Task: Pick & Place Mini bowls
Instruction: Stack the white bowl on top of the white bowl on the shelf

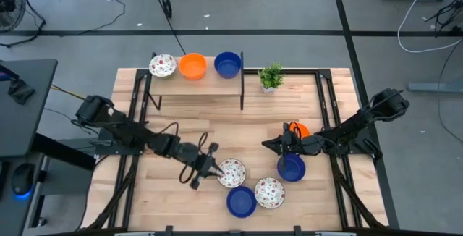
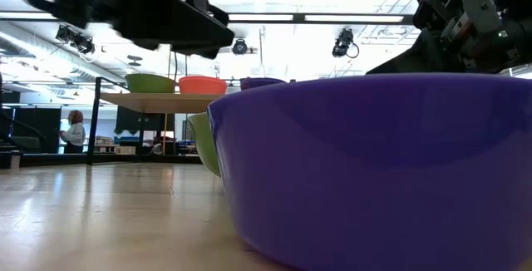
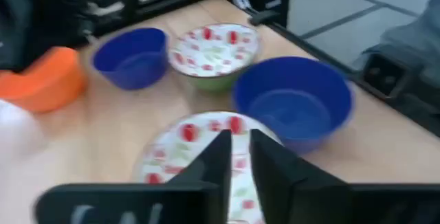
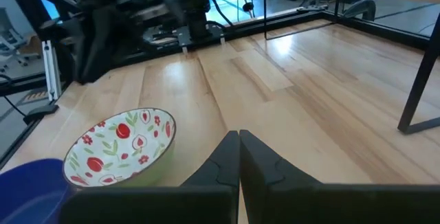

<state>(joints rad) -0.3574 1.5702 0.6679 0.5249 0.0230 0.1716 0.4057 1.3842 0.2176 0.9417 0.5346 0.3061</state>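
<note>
Three mini bowls stand on a raised wooden shelf at the table's far side: floral [image 1: 163, 66], orange [image 1: 192, 66], blue [image 1: 228, 64]. On the table stand a floral bowl [image 1: 231, 172], a second floral bowl [image 1: 268, 191], two blue bowls [image 1: 241, 200] [image 1: 291, 168], and an orange bowl [image 1: 298, 129] partly under the right arm. My left gripper [image 1: 212, 166] is at the first floral bowl's left rim; in its wrist view the fingers [image 3: 237, 159] show a narrow gap over that bowl [image 3: 182, 141]. My right gripper [image 1: 269, 145] is shut, free, left of the orange bowl. My left gripper comes slanting down from the table's left over the floral bowl's left side [image 3: 172, 148], and the bowl rests on the table. The fingers hide the near rim, so I cannot tell whether they touch it.
A small green potted plant [image 1: 271, 77] stands right of the shelf. The shelf's dark metal legs [image 1: 241, 91] reach down to the table. Bare wood lies between the shelf and the bowls [image 1: 210, 120]. In the low view a blue bowl [image 2: 374, 171] fills the foreground.
</note>
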